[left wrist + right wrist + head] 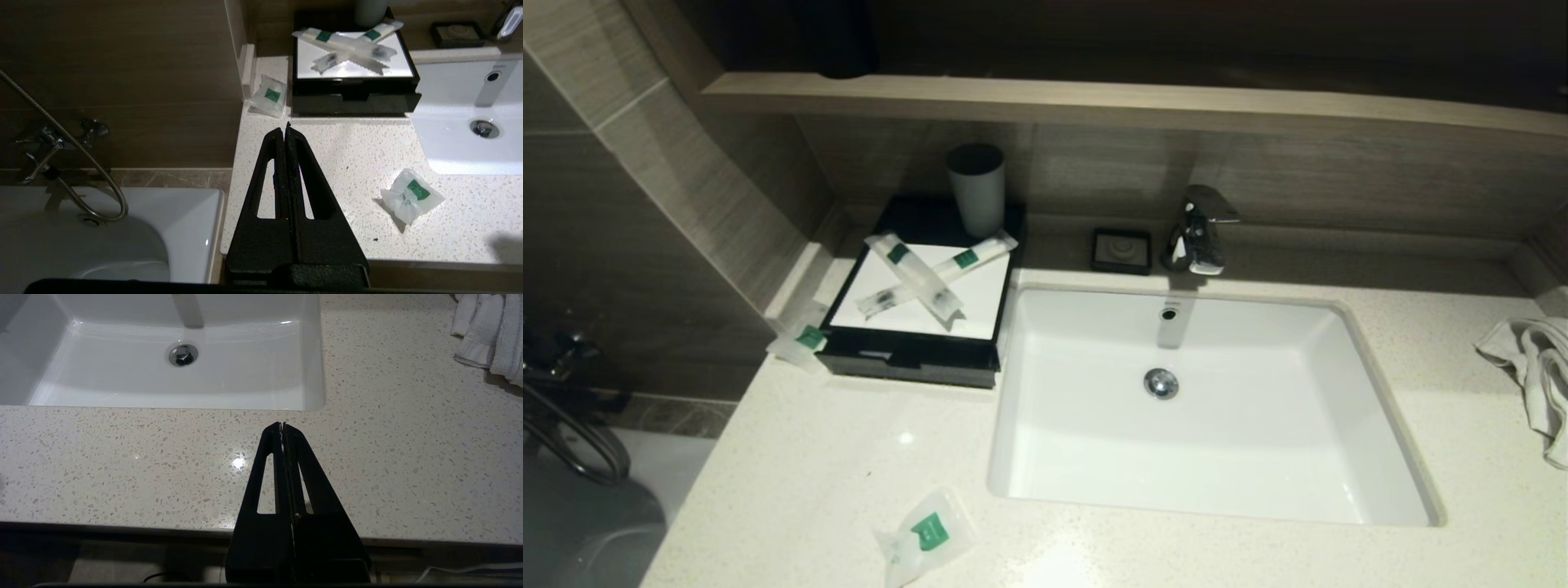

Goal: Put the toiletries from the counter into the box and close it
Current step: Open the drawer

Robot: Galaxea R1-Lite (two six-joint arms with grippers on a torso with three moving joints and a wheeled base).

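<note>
A black box [907, 363] with a white top [392, 69] stands on the counter left of the sink; its drawer looks slightly pulled out at the front. Two long clear packets with green labels [931, 273] lie crossed on its top [347, 45]. A small packet [805, 339] lies on the counter at the box's left side [269, 96]. Another small packet [927, 535] lies near the counter's front edge [410, 196]. My left gripper [284, 127] is shut and empty above the counter's front left part. My right gripper [282, 425] is shut and empty over the counter in front of the sink.
A white sink [1380, 425] fills the middle of the counter, with a chrome tap [1196, 233] and a black soap dish [1121, 249] behind it. A grey cup [976, 188] stands at the box's back. A towel [1535, 367] lies at the right. A bathtub [102, 228] lies left of the counter.
</note>
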